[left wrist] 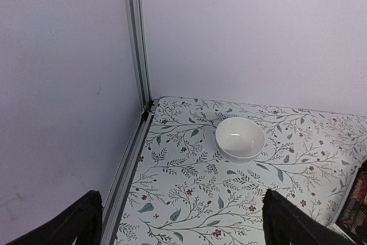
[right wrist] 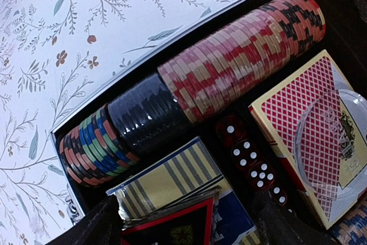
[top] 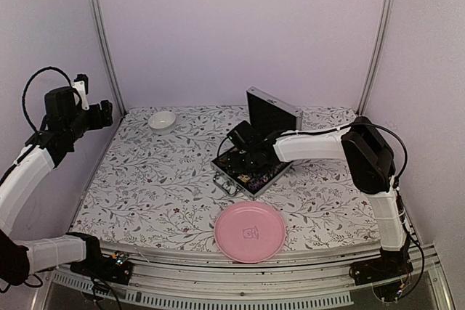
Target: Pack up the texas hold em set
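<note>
— Where's your right gripper (right wrist: 186, 223)?
— Bottom centre, fingers either side of a striped card deck (right wrist: 166, 181); whether I'm clamping it, I can't tell. Above it are red dice (right wrist: 252, 159) and chip rows (right wrist: 229, 67), inside the case (top: 270, 115) mid-frame. My left gripper (left wrist: 184, 225) is spread wide.

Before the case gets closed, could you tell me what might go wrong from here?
1. The striped deck by the right claw looks tilted; the lid might not shut over it.
2. The clear button lies loose on the red deck and could slide off.
3. The upright lid stands close behind the right arm; withdrawing could knock it.
</note>
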Robot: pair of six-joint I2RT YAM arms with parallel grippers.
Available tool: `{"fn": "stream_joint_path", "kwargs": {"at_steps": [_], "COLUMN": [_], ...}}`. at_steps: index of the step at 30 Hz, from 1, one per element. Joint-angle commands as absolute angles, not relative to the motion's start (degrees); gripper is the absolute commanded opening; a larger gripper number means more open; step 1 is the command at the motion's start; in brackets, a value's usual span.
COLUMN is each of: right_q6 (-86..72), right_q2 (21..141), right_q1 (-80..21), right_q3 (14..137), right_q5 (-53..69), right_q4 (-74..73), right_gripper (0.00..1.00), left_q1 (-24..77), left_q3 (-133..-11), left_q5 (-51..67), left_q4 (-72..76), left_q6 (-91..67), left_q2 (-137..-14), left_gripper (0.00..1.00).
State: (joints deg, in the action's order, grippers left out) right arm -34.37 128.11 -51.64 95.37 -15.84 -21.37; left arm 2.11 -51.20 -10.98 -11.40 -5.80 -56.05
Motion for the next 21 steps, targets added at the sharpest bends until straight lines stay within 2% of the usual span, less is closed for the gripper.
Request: {"fn": "stream_joint_path", "kwargs": {"at_steps": [1, 7, 12, 17, 21], "right_q6": [-30.6, -19.7, -12.0, -17.3, -23.9], "right_q2": [124.6, 111.6, 97.4, 89.3, 87.6], "right_q1": [-52.2, -52.3, -50.5, -39.4, -28.9], "right_q3": [97.1, 95.8, 91.8, 85.8, 80.7], "right_q5": [-12.5, -15.0, -18.4, -9.8, -1.6], "right_q4": [-20.1, -19.6, -20.1, -20.8, -20.4], "right_gripper": [0.81, 0.82, 0.9, 0.9, 0.88], "left_q1": [1.7, 1.6, 1.6, 1.6, 1.6], "left_q3": [-51.3, -51.1, -50.1, -50.6, -50.6], "left_q5": [-10.7, -12.3, -12.7, -12.0, -12.1], "left_q4": [-10.9, -10.6, -9.3, -9.8, -10.0], "left_q6": [-5.8, -6.0, -5.7, -5.7, -5.7], "left_q2": [-55.8, -54.3, -52.8, -54.6, -55.5], "left_gripper": [0.97, 0.97, 0.97, 0.97, 0.97]}}
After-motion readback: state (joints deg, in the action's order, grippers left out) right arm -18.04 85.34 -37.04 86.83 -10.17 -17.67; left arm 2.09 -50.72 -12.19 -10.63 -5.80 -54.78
